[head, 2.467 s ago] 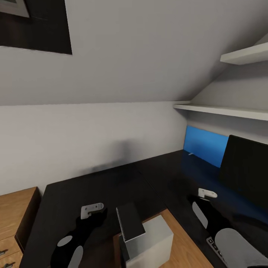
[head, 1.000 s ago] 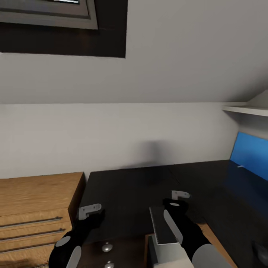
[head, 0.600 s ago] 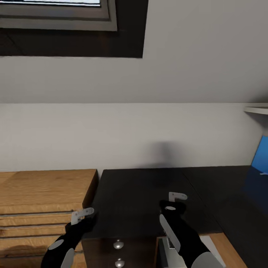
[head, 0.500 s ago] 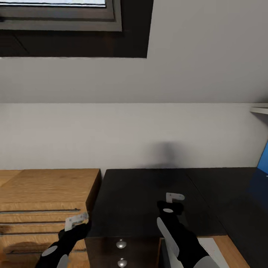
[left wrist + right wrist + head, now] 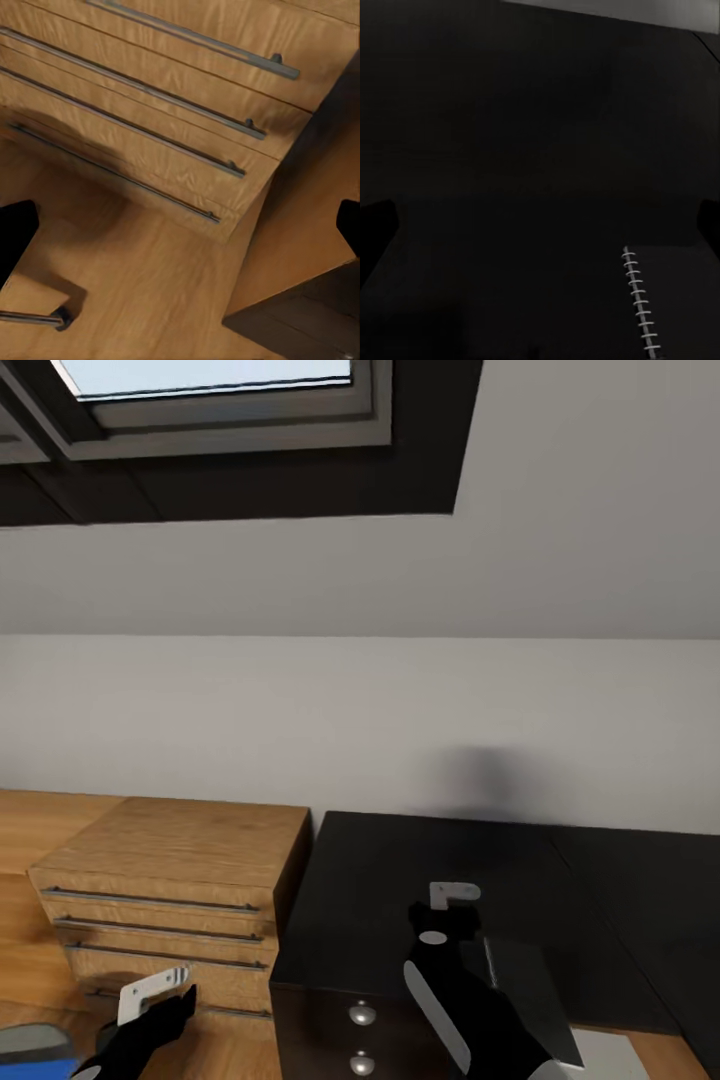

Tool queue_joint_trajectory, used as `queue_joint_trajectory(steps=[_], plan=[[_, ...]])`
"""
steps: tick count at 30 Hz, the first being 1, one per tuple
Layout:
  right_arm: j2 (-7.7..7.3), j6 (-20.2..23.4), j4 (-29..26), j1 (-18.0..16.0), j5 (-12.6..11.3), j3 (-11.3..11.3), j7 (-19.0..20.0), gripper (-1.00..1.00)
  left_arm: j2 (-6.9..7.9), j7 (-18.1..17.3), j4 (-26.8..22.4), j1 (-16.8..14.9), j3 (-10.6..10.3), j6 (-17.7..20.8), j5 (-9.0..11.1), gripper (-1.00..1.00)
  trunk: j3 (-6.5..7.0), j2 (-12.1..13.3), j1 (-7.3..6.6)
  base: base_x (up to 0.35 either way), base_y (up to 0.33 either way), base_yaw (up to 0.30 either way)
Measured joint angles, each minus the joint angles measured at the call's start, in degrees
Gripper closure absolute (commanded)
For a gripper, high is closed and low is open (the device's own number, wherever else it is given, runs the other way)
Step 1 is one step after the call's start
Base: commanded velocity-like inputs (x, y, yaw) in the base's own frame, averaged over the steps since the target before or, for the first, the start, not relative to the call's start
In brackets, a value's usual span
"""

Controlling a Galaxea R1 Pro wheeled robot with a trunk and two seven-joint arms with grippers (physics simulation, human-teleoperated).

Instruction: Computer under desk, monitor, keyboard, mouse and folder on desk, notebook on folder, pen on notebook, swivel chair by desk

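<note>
A skylight (image 5: 215, 375) sits in the sloped ceiling above a wooden drawer chest (image 5: 170, 900) on wood floor (image 5: 150, 285).

Black desk (image 5: 420, 880) — spiral notebook (image 5: 525, 995) flat on top

From the head we look forward and slightly down at a sloped wall, the dark desk (image 5: 420, 880) and a wooden drawer unit (image 5: 170, 890). Our left wrist camera looks closely down on those same drawers (image 5: 150, 127) (and the floor). Our right wrist camera hovers low over the desk top (image 5: 510, 150).
</note>
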Motion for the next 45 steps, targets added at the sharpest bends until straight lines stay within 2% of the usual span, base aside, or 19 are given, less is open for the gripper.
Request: queue_joint_trajectory(steps=[3, 14, 21, 29, 40, 45], plan=[[0.02, -0.01, -0.02, 0.02, 0.03, 0.17, -0.12, -1.0, 0.06, 0.08, 0.72, 0.51, 0.3, -1.77, -0.02, -1.0, 0.0, 0.0, 0.0, 0.0, 0.0, 0.279], [0.13, -0.01, 0.14, 0.02, -0.11, 0.35, -0.15, -1.0, 0.09, 0.08, 2.34, 1.16, 0.41, -3.26, -0.06, -1.0, 0.0, 0.0, 0.0, 0.0, 0.0, 0.279], [1.28, -0.24, 0.78, 0.03, -0.15, 1.79, -0.12, -1.0, 0.09, 0.2, 2.7, 1.28, 0.41, -3.64, -0.1, -1.0, 0.0, 0.0, 0.0, 0.0, 0.0, 0.279], [1.71, -1.3, 1.68, 0.03, -0.18, 2.51, 0.08, -1.0, -0.06, 0.11, 3.91, 1.3, 0.39, -3.89, -0.11, -1.0, 0.0, 0.0, 0.0, 0.0, 0.0, 0.279], [2.66, -2.02, 3.36, 0.03, -0.21, 2.69, 0.35, -1.0, -0.26, 0.13, 6.89, 1.3, 0.24, -9.95, -0.21, -1.0, 0.0, 0.0, 0.0, 0.0, 0.0, 0.279], [3.13, -2.63, 3.86, 0.03, -0.2, 2.71, 0.32, -1.0, -0.32, 0.14, 8.17, 1.3, 0.14, -11.47, -0.23, -1.0, 0.0, 0.0, 0.0, 0.0, 0.0, 0.195]])
